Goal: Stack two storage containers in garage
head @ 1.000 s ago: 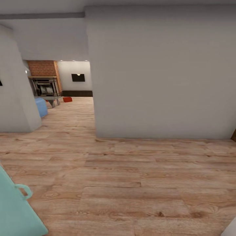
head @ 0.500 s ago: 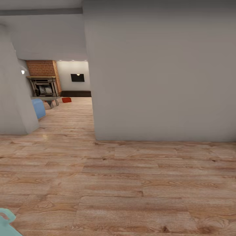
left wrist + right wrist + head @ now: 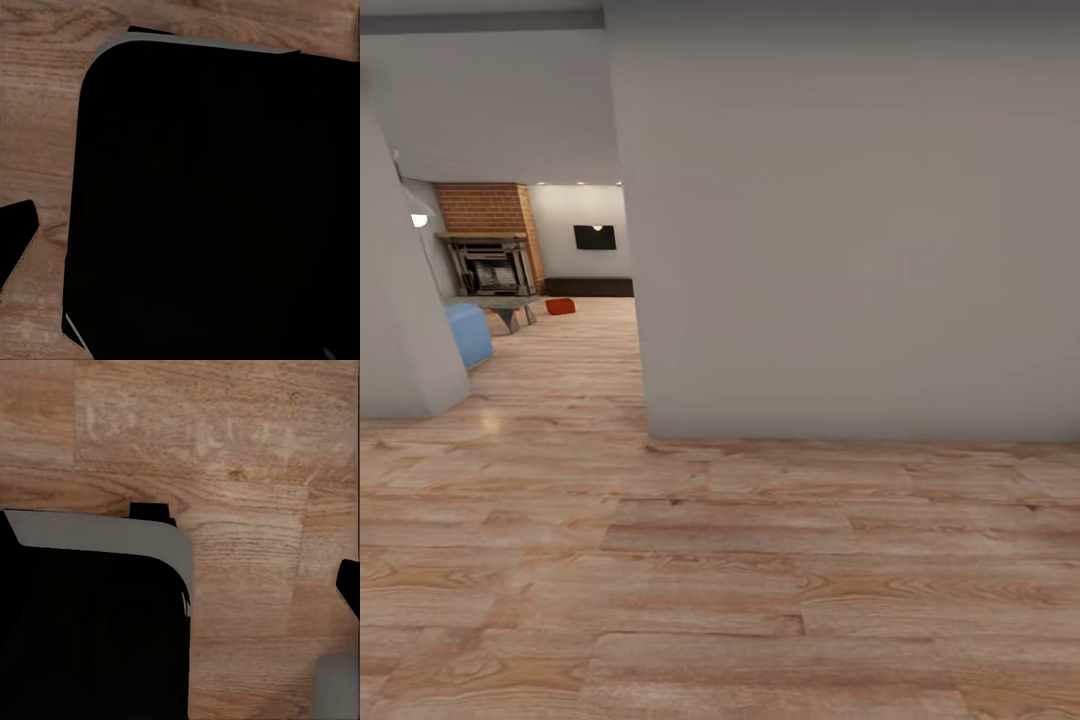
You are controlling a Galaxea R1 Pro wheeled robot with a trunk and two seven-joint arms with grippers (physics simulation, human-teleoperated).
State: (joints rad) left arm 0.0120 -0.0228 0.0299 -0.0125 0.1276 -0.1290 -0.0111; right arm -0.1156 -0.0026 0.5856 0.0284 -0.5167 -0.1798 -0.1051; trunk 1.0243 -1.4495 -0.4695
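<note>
Far down the hall, an orange-red storage container [image 3: 560,306] sits on the living room's wood-plank floor [image 3: 575,350], beside the leg of a low table [image 3: 500,303]. The brick fireplace [image 3: 488,235] and a corner of the blue sofa [image 3: 467,335] mark that room. The garage is out of view. One black fingertip [image 3: 16,238] of my left gripper shows over the planks, and one black fingertip [image 3: 349,585] of my right gripper likewise. Neither view shows a second finger, so their state is unclear. Nothing is seen held.
A broad white wall [image 3: 840,230] stands ahead on the right, its corner bounding the passage. Another white wall [image 3: 395,320] narrows the opening on the left. Light wood planks [image 3: 720,580] stretch in front. A black rounded panel [image 3: 210,202] of my own body lies under both wrists.
The whole head view has shifted as the camera moved ahead: the walls loom larger and the teal object at the lower left has slid out of the picture. The container itself has not moved.
</note>
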